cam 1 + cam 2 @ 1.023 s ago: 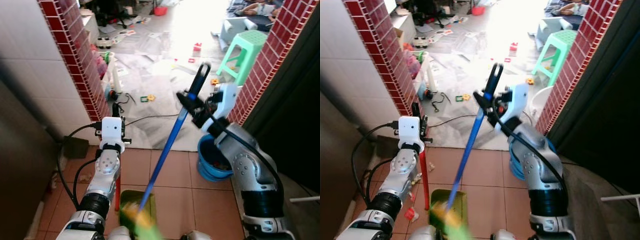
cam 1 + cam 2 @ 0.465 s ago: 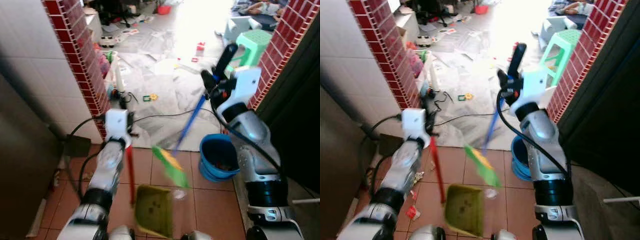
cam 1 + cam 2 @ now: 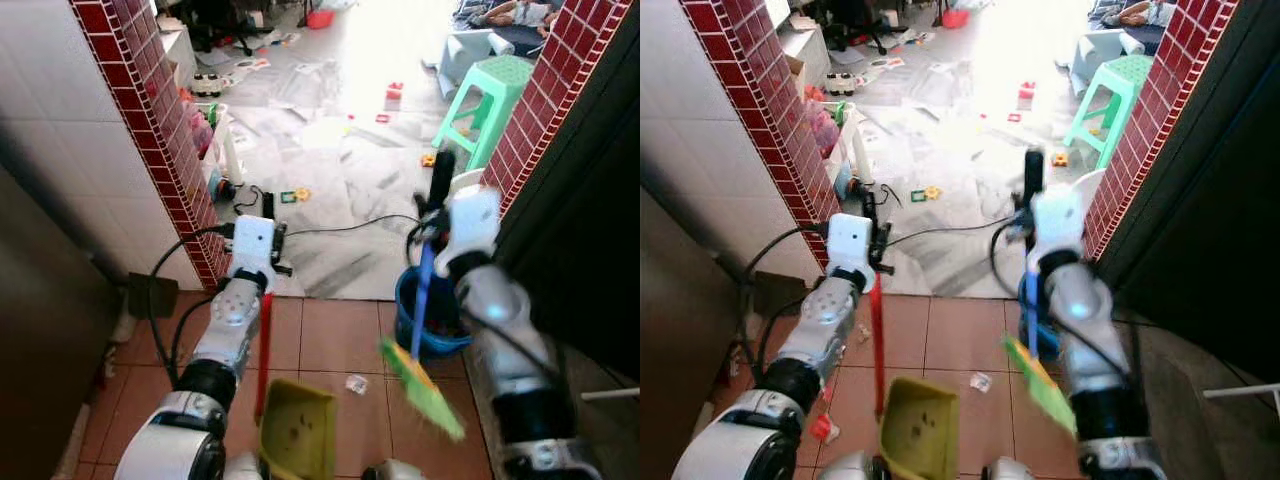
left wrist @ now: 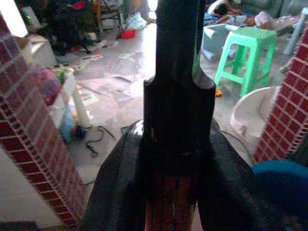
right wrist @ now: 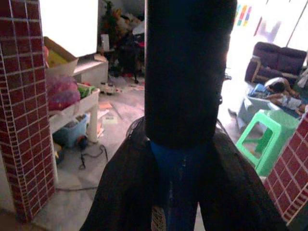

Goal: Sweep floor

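Left eye view — right gripper (image 3: 432,212) clamped on blue-handled broom with green bristles (image 3: 420,385), over blue plastic bucket (image 3: 408,318). Left gripper (image 3: 268,222) pinches red handle of olive-green plastic dustpan (image 3: 296,432) — resting on terracotta tile floor (image 3: 330,340).

Broom (image 3: 424,375) head: slightly motion-blurred, green-yellow with its bristles still readable.
Right arm (image 3: 497,330): blurred, its outline soft.
Dustpan (image 3: 297,432): cut off by the lower edge of the left eye view.
Blue bucket (image 3: 408,318): partly hidden behind the broom handle and right arm.
Scrap on the tiles (image 3: 355,383): too small to identify.
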